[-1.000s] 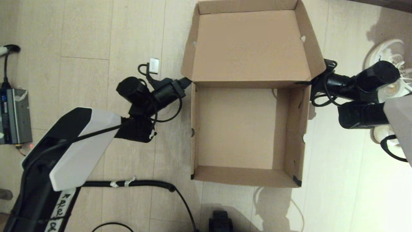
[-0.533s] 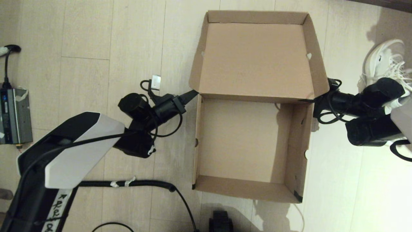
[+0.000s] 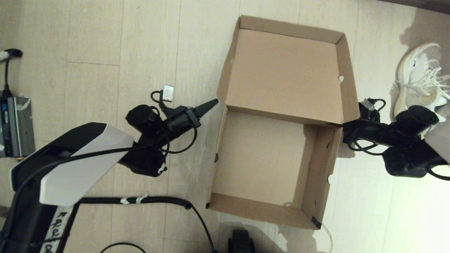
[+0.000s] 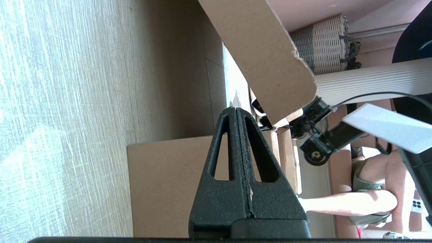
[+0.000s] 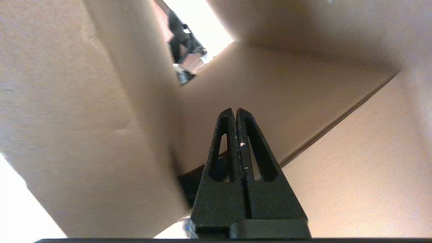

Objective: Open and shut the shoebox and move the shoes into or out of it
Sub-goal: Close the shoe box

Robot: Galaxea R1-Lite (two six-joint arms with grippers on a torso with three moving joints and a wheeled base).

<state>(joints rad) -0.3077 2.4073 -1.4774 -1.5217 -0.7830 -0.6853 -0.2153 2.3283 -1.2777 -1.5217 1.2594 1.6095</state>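
Observation:
The brown shoebox (image 3: 218, 144) lies open and empty on the floor, its lid (image 3: 284, 73) folded back on the far side. My left gripper (image 3: 212, 103) is shut, its tip a short way from the lid's left corner and apart from it. In the left wrist view the left gripper (image 4: 235, 108) points past the box wall (image 4: 162, 189) under the lid flap (image 4: 263, 54). My right gripper (image 3: 339, 124) is shut, its tip at the right hinge corner; the right gripper (image 5: 235, 109) has cardboard all round it. One white sneaker (image 3: 418, 77) lies right of the box; the other is hidden.
A grey power unit (image 3: 14, 126) sits at the far left. A black corrugated cable (image 3: 140, 200) runs along the floor near me. A wicker basket (image 4: 324, 44) and a person's arm (image 4: 364, 202) show beyond the box.
The box has slid toward me and turned, its lid still folded back. The left gripper has come away from the lid corner. The right arm moved nearer with the box, uncovering the sneaker.

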